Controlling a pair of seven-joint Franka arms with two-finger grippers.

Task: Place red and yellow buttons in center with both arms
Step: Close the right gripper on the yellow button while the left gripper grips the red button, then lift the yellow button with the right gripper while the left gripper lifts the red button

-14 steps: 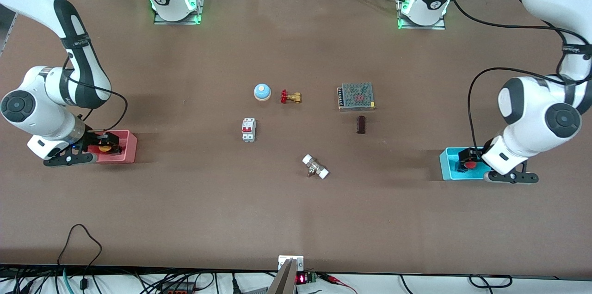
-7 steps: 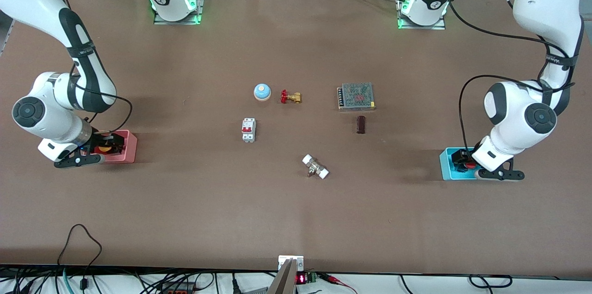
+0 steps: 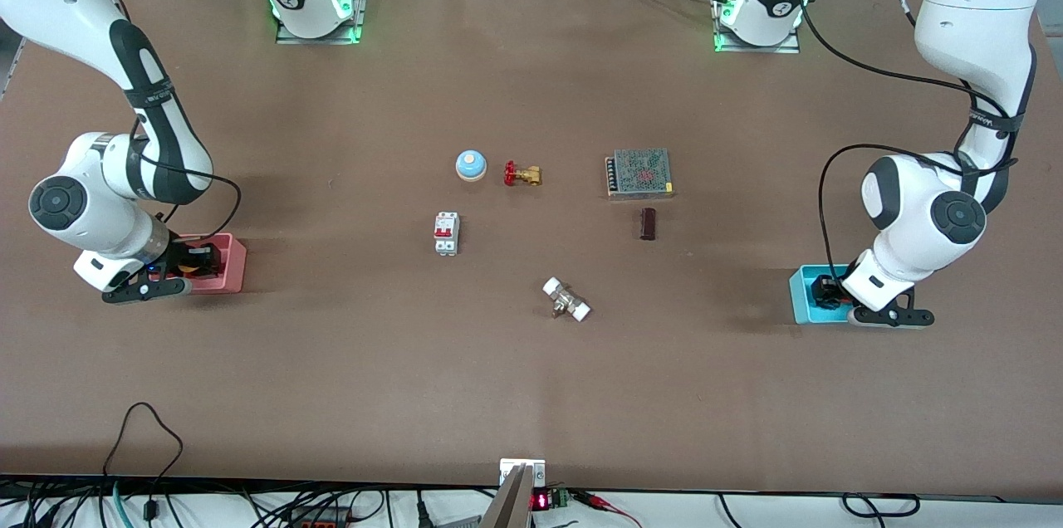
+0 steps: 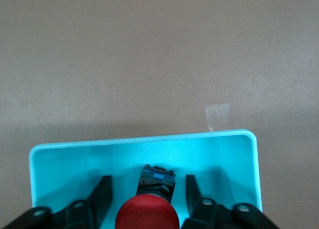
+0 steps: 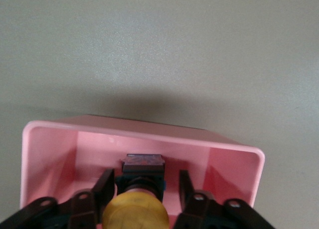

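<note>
The red button (image 4: 147,216) stands in the cyan bin (image 3: 799,295) at the left arm's end of the table. My left gripper (image 3: 828,291) is down in that bin, open, with one finger on each side of the button's black base (image 4: 157,178) and small gaps showing. The orange-yellow button (image 5: 135,213) stands in the pink bin (image 3: 234,262) at the right arm's end. My right gripper (image 3: 193,262) is in that bin, open, straddling the button. The brown table centre (image 3: 531,242) lies between the bins.
Near the middle stand a blue dome (image 3: 471,165), a brass valve with a red handwheel (image 3: 521,174), a white circuit breaker (image 3: 446,233), a grey mesh power supply (image 3: 639,173), a dark brown block (image 3: 649,223) and a white-ended fitting (image 3: 566,300).
Both arms have shifted a little toward the table's middle and their grippers have settled lower into the bins around the buttons. The buttons and bins have not moved.
</note>
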